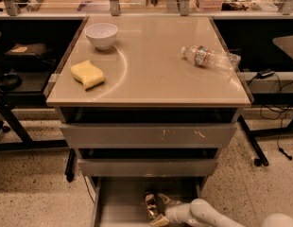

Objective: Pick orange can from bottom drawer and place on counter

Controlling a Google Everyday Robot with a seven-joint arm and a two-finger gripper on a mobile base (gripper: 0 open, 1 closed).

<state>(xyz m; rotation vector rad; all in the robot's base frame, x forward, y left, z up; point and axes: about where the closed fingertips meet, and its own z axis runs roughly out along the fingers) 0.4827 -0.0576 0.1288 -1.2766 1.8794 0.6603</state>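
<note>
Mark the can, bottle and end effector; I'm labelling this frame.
can (150, 203), camera view, shiny side.
bottle (210, 58), camera view, body.
end effector (160, 210), camera view, its front end, at the can in the drawer (122, 208).

LIGHT warm, from above | GLARE curved sheen on counter (151, 79), far left | SHADOW gripper (155, 211) in dim bottom drawer (120, 209), near edge, by glinting orange can (150, 205)
</note>
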